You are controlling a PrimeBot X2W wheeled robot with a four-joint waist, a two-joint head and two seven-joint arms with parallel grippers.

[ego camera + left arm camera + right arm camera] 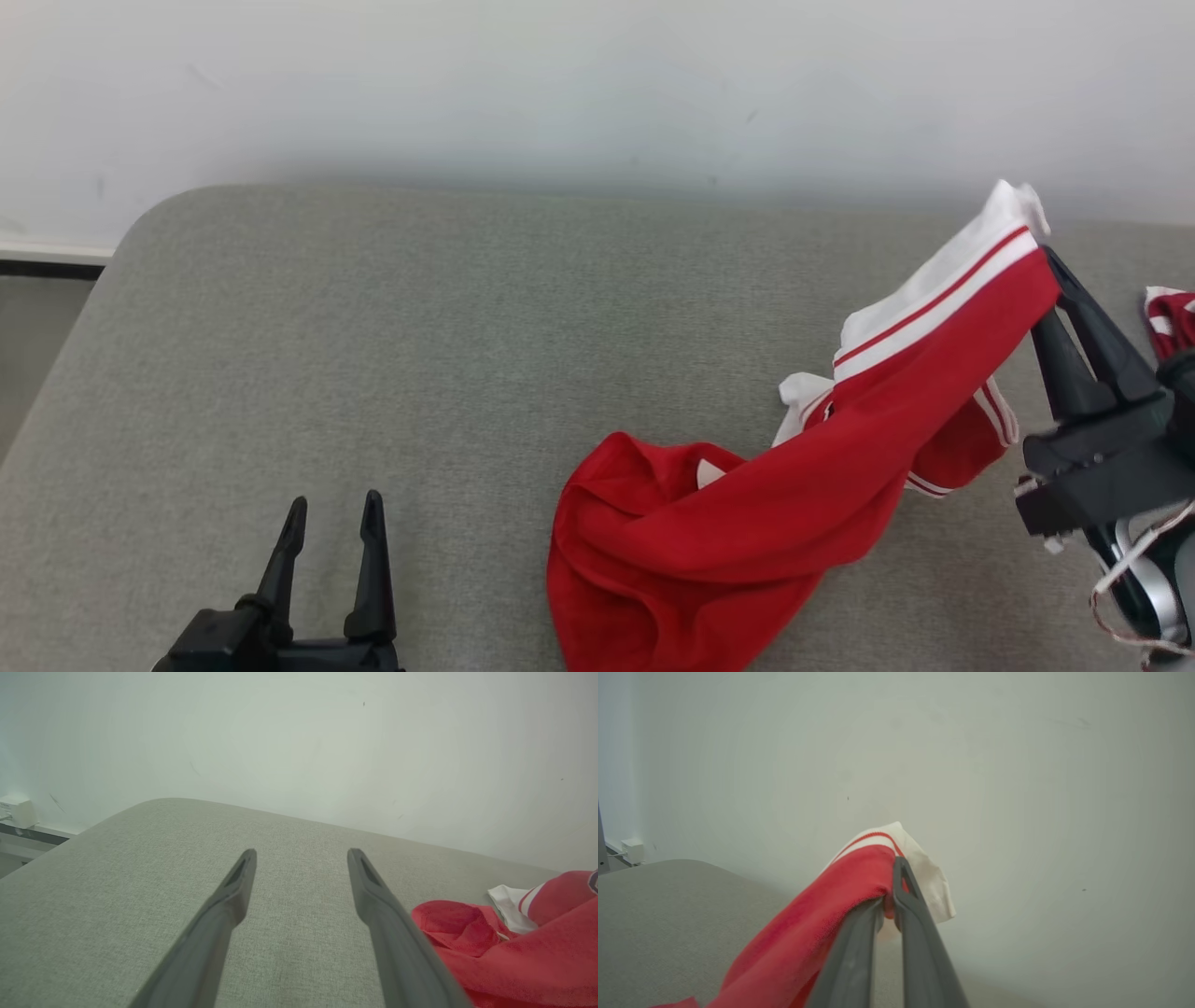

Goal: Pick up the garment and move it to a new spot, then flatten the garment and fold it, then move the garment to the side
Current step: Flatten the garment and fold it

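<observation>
The garment (709, 551) runs off the head view's bottom edge. A red-and-white scrap (1172, 317) at the right edge is cut off and partly hidden behind the right hand (1044, 285). Whether it belongs to the garment is unclear.

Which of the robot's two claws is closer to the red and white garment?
The right. The right gripper is shut on the garment's white-banded end, holding it raised. The left gripper stands open over the grey cushion, apart from the red cloth lying to its right.
</observation>
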